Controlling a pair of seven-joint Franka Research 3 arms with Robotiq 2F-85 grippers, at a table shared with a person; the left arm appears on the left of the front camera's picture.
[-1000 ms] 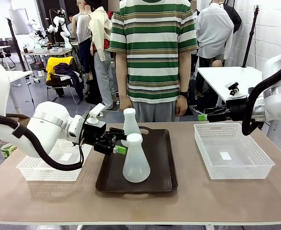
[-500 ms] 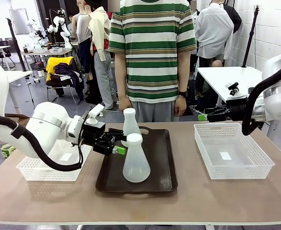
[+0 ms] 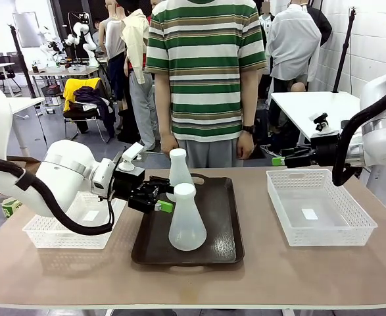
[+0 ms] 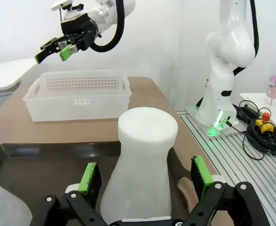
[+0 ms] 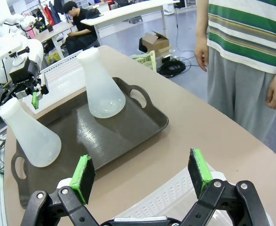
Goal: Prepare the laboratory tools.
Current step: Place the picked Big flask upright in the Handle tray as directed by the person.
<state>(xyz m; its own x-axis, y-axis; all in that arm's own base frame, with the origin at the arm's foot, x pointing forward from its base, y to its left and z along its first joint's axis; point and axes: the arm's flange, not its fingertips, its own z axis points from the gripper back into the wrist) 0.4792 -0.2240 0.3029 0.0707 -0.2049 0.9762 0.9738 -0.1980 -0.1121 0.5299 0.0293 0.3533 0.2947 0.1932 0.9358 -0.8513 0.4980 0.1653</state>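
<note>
Landmark: the dark brown tray (image 3: 206, 227) at the middle of the desk (image 3: 258, 276).

Near flask (image 3: 187, 220): upright on the tray, toward its front left part. Far flask (image 3: 178, 172): upright on the tray near its far left corner, behind the near flask.

Left pincer (image 3: 162, 195): reaches in from the tray's left side, level with the gap between the two flasks. In the left wrist view its green pads (image 4: 90, 178) stand apart, one on each side of the flask neck in front of it, with a visible gap on both sides; not clamped.

Right pincer (image 3: 278, 160): held in the air well to the right of the tray, above the far edge of the right basket (image 3: 319, 209). In the right wrist view its fingers (image 5: 83, 178) are spread wide and hold nothing.

Left basket (image 3: 54, 230): on the desk just left of the tray, under the left arm.

Person (image 3: 206, 79): standing beyond the tray's far edge, both hands hanging at the sides.
</note>
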